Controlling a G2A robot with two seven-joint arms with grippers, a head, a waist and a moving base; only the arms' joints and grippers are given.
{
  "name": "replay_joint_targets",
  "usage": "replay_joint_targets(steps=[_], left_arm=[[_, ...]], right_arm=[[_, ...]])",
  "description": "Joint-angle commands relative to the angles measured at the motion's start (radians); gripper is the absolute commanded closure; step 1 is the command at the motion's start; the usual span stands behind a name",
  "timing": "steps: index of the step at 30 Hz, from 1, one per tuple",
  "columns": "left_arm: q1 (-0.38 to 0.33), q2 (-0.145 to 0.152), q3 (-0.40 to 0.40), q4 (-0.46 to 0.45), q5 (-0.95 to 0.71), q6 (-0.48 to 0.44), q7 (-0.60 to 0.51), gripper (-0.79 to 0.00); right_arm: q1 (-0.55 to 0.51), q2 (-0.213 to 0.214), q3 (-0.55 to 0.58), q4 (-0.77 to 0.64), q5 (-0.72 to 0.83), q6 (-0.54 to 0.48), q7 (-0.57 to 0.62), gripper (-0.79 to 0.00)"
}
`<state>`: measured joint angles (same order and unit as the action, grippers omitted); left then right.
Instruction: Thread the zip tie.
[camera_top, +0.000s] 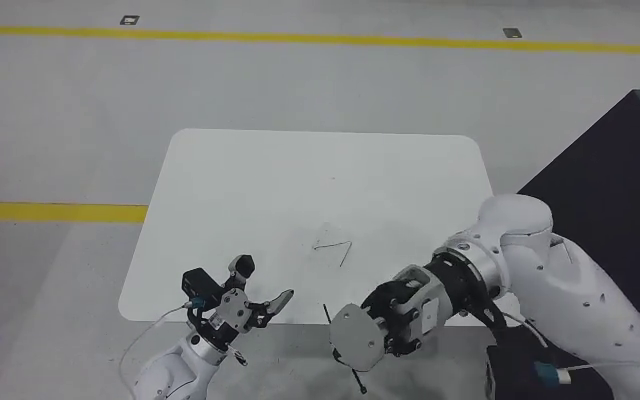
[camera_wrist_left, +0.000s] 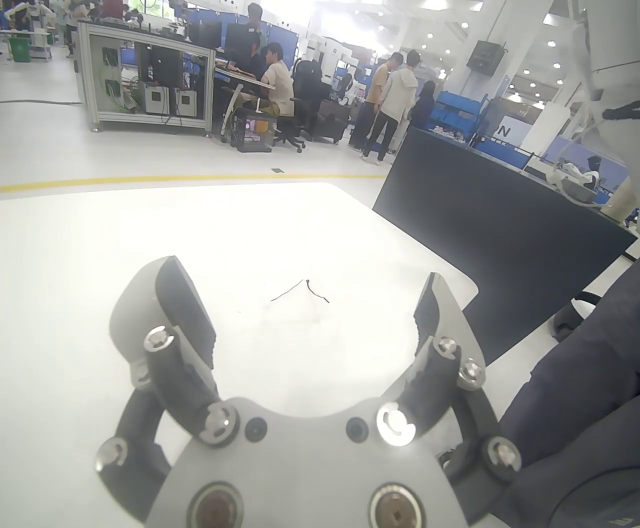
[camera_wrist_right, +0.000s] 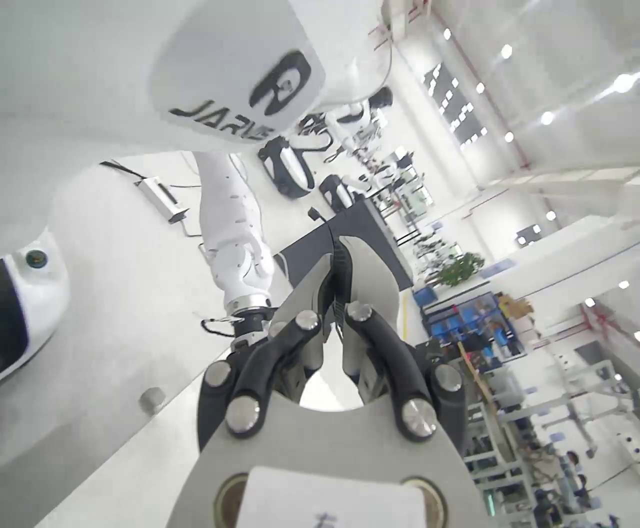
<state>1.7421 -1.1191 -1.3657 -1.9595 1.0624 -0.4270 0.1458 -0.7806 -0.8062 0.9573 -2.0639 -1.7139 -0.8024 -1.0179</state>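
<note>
Left gripper (camera_top: 266, 279) spread wide over the worktop's (camera_top: 400, 170) near edge; my right gripper (camera_wrist_right: 337, 252) pressed together.
A thin black V is marked mid-worktop, well apart from both, white worktop on every side. The zip tie, a black strip (camera_top: 327, 313), juts past my right gripper, pinched in its fingers.

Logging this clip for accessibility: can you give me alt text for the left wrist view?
The left end effector is open, facing across a white table, and a thin, bent black line is marked on the table ahead of it, framed by the two fingers. A dark partition stands beyond the table's right edge.
</note>
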Motion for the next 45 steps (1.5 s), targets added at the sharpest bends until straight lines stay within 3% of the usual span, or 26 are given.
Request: replay_joint_targets(steps=[1,4,5,13,22,32,35,38,45], left_arm=[[0.000,0.000,0.000,0.000,0.000,0.000,0.000,-0.785],[0.000,0.000,0.000,0.000,0.000,0.000,0.000,-0.785],[0.000,0.000,0.000,0.000,0.000,0.000,0.000,-0.785],[0.000,0.000,0.000,0.000,0.000,0.000,0.000,-0.785],[0.000,0.000,0.000,0.000,0.000,0.000,0.000,-0.785],[0.000,0.000,0.000,0.000,0.000,0.000,0.000,-0.785],[0.000,0.000,0.000,0.000,0.000,0.000,0.000,-0.785],[0.000,0.000,0.000,0.000,0.000,0.000,0.000,-0.785],[0.000,0.000,0.000,0.000,0.000,0.000,0.000,-0.785]], right_arm=[[-0.017,0.017,0.021,0.021,-0.015,0.062,-0.062,0.000],[-0.059,0.040,0.058,0.048,0.015,0.084,-0.083,0.000],[-0.073,0.048,0.067,0.073,0.016,0.046,-0.046,0.000],[-0.073,0.048,0.067,0.073,0.016,0.046,-0.046,0.000],[-0.058,0.030,0.076,-0.068,-0.051,0.216,0.158,0.000],[-0.085,0.024,0.152,-0.113,-0.089,0.395,0.106,0.000],[-0.118,0.023,0.181,-0.106,-0.054,0.437,0.119,0.000],[-0.158,0.021,0.212,-0.083,-0.010,0.478,0.217,0.000],[-0.211,0.015,0.229,-0.105,0.020,0.475,0.349,0.000]])
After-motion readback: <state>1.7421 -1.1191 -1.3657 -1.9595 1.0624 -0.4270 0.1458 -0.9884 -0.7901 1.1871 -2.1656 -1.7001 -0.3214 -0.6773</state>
